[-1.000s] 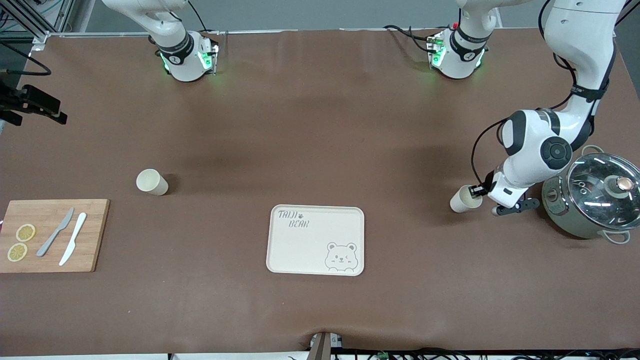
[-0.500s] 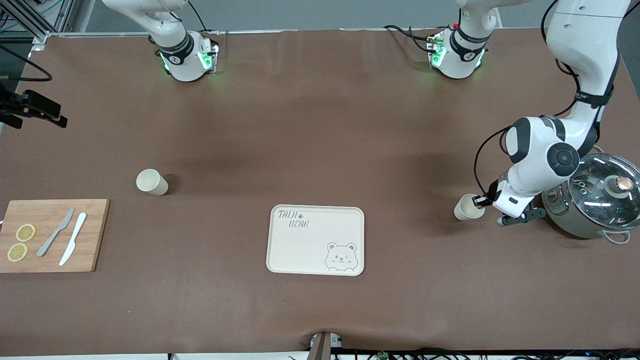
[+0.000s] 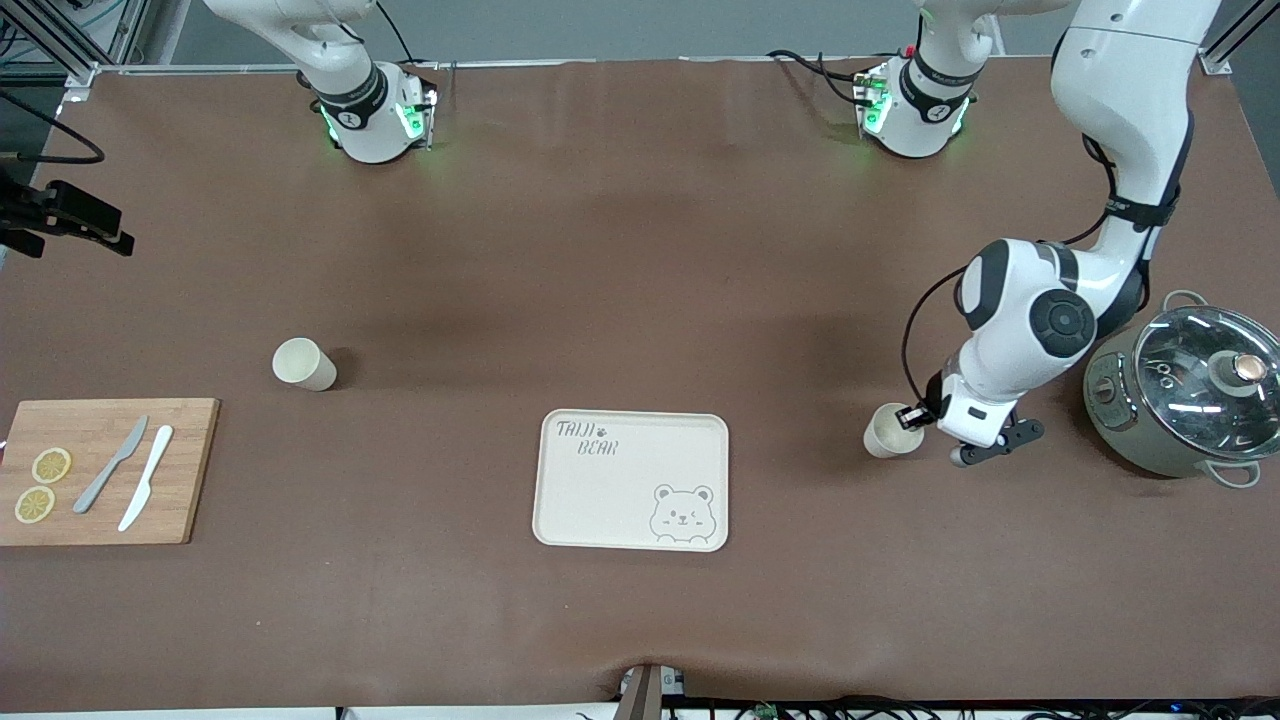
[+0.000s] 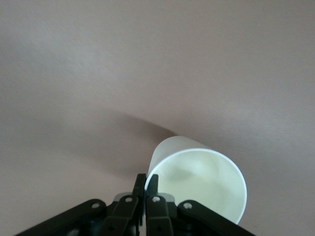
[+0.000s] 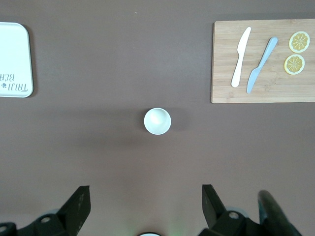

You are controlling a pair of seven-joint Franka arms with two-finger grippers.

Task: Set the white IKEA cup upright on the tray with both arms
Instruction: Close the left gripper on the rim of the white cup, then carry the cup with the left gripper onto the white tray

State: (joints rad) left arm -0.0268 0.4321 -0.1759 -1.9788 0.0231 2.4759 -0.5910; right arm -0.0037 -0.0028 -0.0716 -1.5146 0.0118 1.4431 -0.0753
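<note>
My left gripper (image 3: 912,417) is shut on the rim of a white cup (image 3: 886,432), pinching its wall and carrying it, tilted, just over the table between the pot and the cream tray (image 3: 632,480). In the left wrist view the fingers (image 4: 146,184) clamp the rim of that cup (image 4: 197,179), whose open mouth faces the camera. A second white cup (image 3: 303,364) stands upright toward the right arm's end. My right gripper (image 5: 146,194) is open, high above this cup (image 5: 157,121), and is at the left edge of the front view.
A pot with a glass lid (image 3: 1190,400) stands at the left arm's end, close to the left arm's elbow. A wooden cutting board (image 3: 100,470) with two knives and lemon slices lies at the right arm's end; it also shows in the right wrist view (image 5: 261,61).
My left gripper has carried the cup away from the pot toward the tray. The second cup and the tray have not moved.
</note>
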